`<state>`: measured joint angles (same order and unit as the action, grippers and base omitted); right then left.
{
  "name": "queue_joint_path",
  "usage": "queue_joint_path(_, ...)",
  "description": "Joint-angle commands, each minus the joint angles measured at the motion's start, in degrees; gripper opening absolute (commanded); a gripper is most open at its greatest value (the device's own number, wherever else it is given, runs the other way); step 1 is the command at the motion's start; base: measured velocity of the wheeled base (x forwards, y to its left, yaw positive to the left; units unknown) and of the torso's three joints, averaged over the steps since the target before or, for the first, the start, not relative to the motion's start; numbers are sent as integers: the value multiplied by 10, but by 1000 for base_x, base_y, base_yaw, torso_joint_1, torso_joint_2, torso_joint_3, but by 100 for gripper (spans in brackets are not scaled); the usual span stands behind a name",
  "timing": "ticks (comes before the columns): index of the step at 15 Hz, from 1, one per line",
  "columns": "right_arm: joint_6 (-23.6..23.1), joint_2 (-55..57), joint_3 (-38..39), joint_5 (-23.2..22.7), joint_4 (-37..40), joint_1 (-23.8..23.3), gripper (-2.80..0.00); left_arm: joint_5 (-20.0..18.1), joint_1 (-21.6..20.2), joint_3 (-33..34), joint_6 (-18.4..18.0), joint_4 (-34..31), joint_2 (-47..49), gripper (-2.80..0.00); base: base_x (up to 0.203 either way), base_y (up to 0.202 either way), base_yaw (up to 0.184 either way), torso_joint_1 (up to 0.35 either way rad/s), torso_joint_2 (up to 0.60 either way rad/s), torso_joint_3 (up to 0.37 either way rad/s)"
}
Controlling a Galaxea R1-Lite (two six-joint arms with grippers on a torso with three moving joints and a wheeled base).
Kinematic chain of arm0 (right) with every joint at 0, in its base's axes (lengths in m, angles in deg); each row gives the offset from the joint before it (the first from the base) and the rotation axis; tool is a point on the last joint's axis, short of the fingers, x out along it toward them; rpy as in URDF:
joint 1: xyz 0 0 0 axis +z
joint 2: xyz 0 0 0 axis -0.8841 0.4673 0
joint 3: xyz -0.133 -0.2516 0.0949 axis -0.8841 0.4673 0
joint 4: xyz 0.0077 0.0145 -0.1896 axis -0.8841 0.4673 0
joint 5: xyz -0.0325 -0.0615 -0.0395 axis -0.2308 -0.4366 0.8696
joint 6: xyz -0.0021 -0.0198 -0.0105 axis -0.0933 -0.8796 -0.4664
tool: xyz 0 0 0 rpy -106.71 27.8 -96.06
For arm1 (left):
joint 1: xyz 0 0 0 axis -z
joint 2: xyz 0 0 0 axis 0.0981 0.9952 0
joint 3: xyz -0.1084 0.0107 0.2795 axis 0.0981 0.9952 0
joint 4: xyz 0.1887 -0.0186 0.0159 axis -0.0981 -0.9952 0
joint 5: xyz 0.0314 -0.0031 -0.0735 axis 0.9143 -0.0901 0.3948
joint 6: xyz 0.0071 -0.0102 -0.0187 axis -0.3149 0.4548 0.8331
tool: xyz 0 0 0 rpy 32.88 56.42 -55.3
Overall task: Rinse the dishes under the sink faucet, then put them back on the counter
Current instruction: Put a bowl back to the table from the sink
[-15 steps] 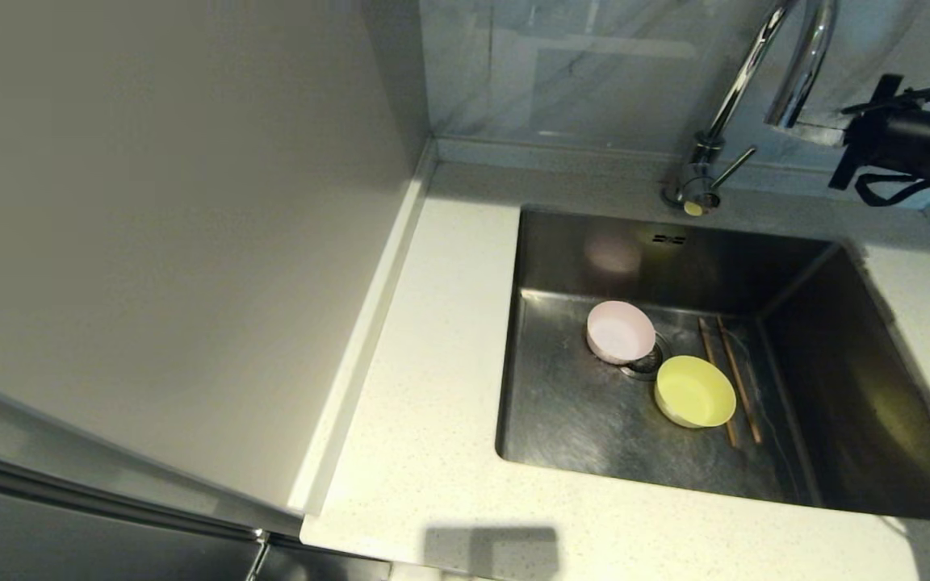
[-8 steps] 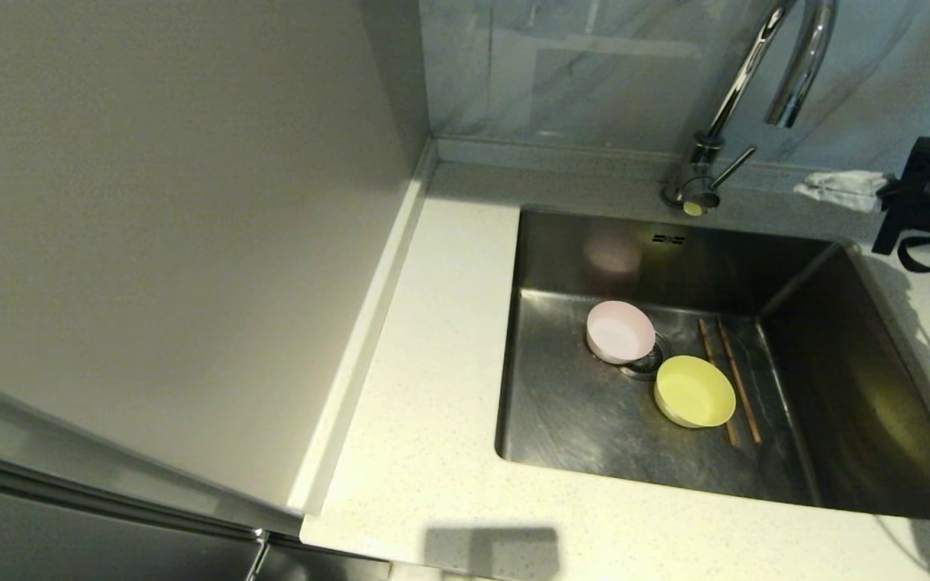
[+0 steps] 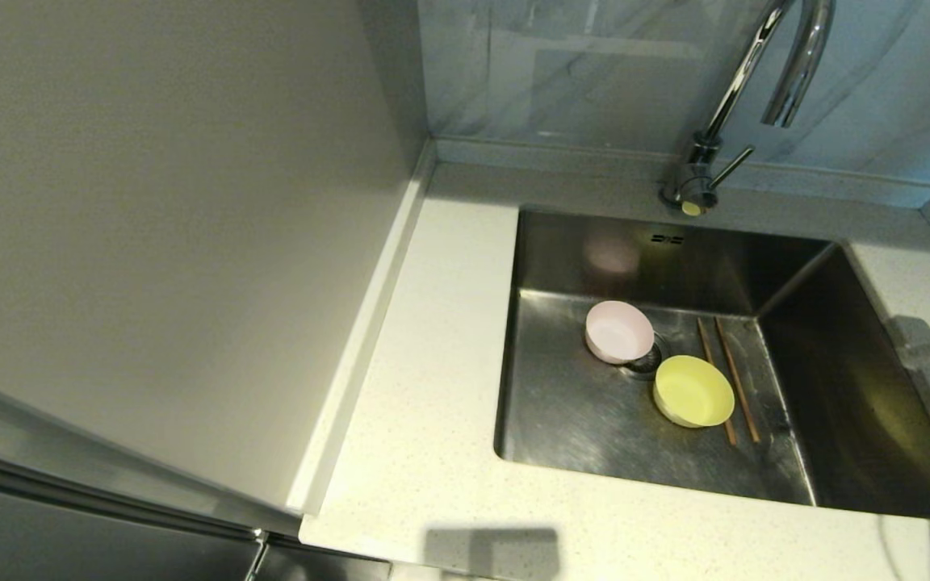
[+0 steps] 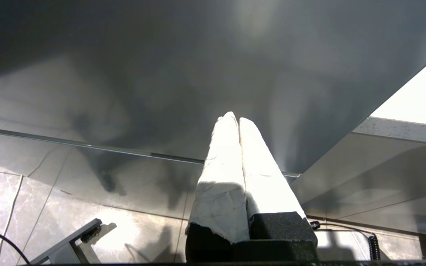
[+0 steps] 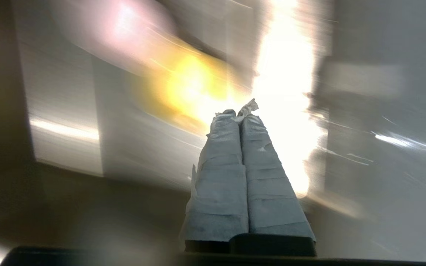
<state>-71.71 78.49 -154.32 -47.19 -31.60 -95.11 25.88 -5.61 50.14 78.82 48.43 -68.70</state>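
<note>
Down in the sink (image 3: 586, 420), right of middle in the head view: pink bowl (image 3: 618, 331) beside the drain, yellow bowl (image 3: 693, 391) just below and right of it, chopsticks (image 3: 725, 379) flat along the yellow bowl's right side. Faucet (image 3: 764, 77) up at the top right, on the counter (image 3: 433, 363). Right gripper (image 5: 239, 112) pressed shut, nothing in it. Left gripper (image 4: 235, 118) shut and empty too, down by a dark panel.

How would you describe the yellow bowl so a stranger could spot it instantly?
Look into the steel sink set in the pale counter. On its floor, beside the drain, sits the yellow bowl, between a pink bowl and the chopsticks; it alone is yellow.
</note>
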Motion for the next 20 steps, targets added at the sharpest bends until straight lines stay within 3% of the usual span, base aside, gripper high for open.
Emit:
queue_joint_path(1,-208,-61,22,315,110,-24,-280,0,0,0,0,0,-2,-280,0,0,0,0,0,0)
queue_joint_path(2,-220,-85,35,423,144,-28,-280,0,0,0,0,0,-2,-280,0,0,0,0,0,0)
queue_joint_path(3,-224,-108,50,476,149,-30,-280,0,0,0,0,0,-2,-280,0,0,0,0,0,0)
queue_joint_path(4,-226,-132,70,484,135,-29,-280,0,0,0,0,0,-2,-280,0,0,0,0,0,0)
queue_joint_path(6,-233,-185,139,399,24,-6,-280,0,0,0,0,0,-2,-280,0,0,0,0,0,0)
queue_joint_path(8,-240,-231,187,354,-61,60,-280,0,0,0,0,0,-2,-280,0,0,0,0,0,0)
queue_joint_path(14,-219,-349,273,344,-116,297,-280,0,0,0,0,0,-2,-280,0,0,0,0,0,0)
queue_joint_path(20,-219,-261,273,346,-157,327,-280,0,0,0,0,0,-2,-280,0,0,0,0,0,0)
